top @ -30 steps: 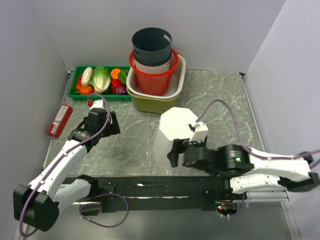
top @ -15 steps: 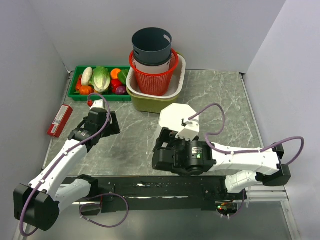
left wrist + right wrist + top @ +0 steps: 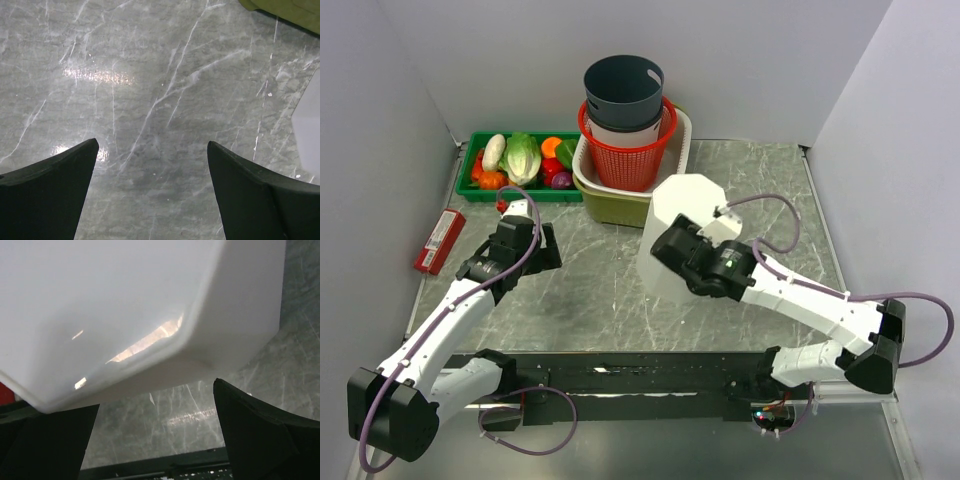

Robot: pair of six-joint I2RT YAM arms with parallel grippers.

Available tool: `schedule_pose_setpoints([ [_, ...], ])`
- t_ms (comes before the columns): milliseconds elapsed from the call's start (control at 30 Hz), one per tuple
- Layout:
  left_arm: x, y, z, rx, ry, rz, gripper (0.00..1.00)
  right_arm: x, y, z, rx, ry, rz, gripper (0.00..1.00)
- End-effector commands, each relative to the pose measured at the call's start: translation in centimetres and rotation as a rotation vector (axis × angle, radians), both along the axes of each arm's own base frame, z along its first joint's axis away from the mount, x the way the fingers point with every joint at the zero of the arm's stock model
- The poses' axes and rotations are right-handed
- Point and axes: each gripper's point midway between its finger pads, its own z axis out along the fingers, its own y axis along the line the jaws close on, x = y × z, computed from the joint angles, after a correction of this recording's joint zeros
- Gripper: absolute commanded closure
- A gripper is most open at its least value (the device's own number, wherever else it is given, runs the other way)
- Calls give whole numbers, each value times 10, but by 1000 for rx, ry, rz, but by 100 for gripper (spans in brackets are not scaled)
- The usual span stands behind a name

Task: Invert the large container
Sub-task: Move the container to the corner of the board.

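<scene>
The large container (image 3: pixel 688 215) is a white eight-sided tub standing on the marble table near the middle, its closed flat face turned up and slightly away. My right gripper (image 3: pixel 672 248) is open against its near side. In the right wrist view the large container (image 3: pixel 130 310) fills the upper part, and the right gripper (image 3: pixel 156 400) has only bare table between its fingers. My left gripper (image 3: pixel 535 245) hovers open over the table to the left, apart from the container. The left wrist view shows the left gripper (image 3: pixel 152 150) holding nothing, with the container's edge (image 3: pixel 309 130) at far right.
At the back stands a stack: a dark grey bucket (image 3: pixel 623 90) in a red basket (image 3: pixel 625 160), inside a cream basin and an olive basin (image 3: pixel 615 208). A green tray of toy vegetables (image 3: pixel 520 162) lies back left. A red box (image 3: pixel 440 241) lies beside the left wall.
My right arm has swung toward the back from in front of the container, and its gripper, still moving, is now against the near side. The container's top face has shifted backward. The left arm is still.
</scene>
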Motion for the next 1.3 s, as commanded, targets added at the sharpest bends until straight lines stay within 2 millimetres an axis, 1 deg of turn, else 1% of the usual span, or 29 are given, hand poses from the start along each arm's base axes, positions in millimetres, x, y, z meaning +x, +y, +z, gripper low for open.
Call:
schedule_pose_setpoints([
  [0, 10, -5, 22, -23, -70, -21, 4, 26, -26, 18, 67, -53, -102, 0],
  [67, 9, -5, 21, -25, -68, -25, 4, 31, -40, 16, 82, -57, -147, 0],
  [100, 9, -7, 21, -28, -68, -31, 4, 37, -52, 15, 80, -61, -186, 0],
  [200, 9, -9, 21, -34, -68, -42, 4, 37, -80, 12, 68, -63, -253, 0],
  [233, 9, -9, 21, -37, -69, -42, 4, 39, -94, 10, 59, -63, -290, 0],
  [267, 9, -9, 21, -38, -69, -43, 4, 38, -104, 10, 58, -67, -304, 0],
  [300, 9, -9, 22, -38, -70, -45, 4, 41, -108, 12, 66, -81, -308, 0],
  [333, 9, -9, 21, -38, -70, -45, 4, 44, -121, 11, 45, -74, -317, 0],
  [367, 9, -10, 21, -38, -67, -47, 4, 41, -129, 12, 49, -80, -327, 0],
  [467, 9, -12, 18, -40, -58, -58, 4, 41, -147, 17, 52, -106, -334, 0],
  [533, 9, -12, 17, -40, -53, -56, 4, 40, -149, 23, 72, -131, -320, 0],
  [567, 9, -12, 15, -40, -45, -58, 4, 37, -142, 32, 115, -154, -270, 0],
  [633, 10, -14, 13, -43, -39, -68, 4, 37, -127, 43, 142, -192, -151, 0],
  [667, 9, -17, 13, -53, -34, -78, 4, 34, -112, 48, 208, -208, -78, 0],
  [767, 8, -20, 17, -70, -47, -94, 4, 29, -85, 46, 266, -215, 49, 0],
  [800, 8, -21, 19, -74, -52, -99, 4, 22, -69, 44, 268, -208, 127, 0],
  [833, 8, -22, 21, -81, -62, -102, 4, 19, -60, 42, 266, -209, 163, 0],
  [867, 7, -22, 26, -87, -80, -105, 4, 17, -50, 34, 249, -183, 187, 0],
  [900, 7, -23, 28, -93, -87, -108, 4, 11, -37, 31, 231, -175, 208, 0],
  [933, 6, -23, 27, -94, -88, -112, 4, 11, -25, 22, 213, -146, 215, 0],
  [967, 6, -23, 29, -96, -95, -112, 4, 12, -16, 29, 209, -151, 221, 0],
  [1000, 6, -25, 29, -102, -95, -118, 4, 10, -12, 26, 200, -124, 205, 0],
  [1033, 6, -24, 29, -99, -94, -117, 4, 13, -4, 19, 164, -108, 194, 0],
  [1067, 6, -24, 28, -98, -88, -115, 4, 17, 2, 29, 180, -112, 183, 0],
  [1100, 6, -24, 28, -95, -86, -115, 4, 19, 6, 29, 195, -100, 159, 0],
  [1133, 6, -24, 27, -96, -82, -115, 4, 24, 11, 22, 177, -87, 143, 0],
  [1167, 6, -24, 26, -93, -78, -115, 4, 29, 13, 26, 181, -93, 124, 0],
  [1233, 6, -24, 25, -92, -74, -113, 4, 39, 21, 24, 172, -94, 104, 0],
  [1267, 6, -24, 25, -91, -74, -112, 4, 43, 21, 23, 154, -99, 94, 0],
])
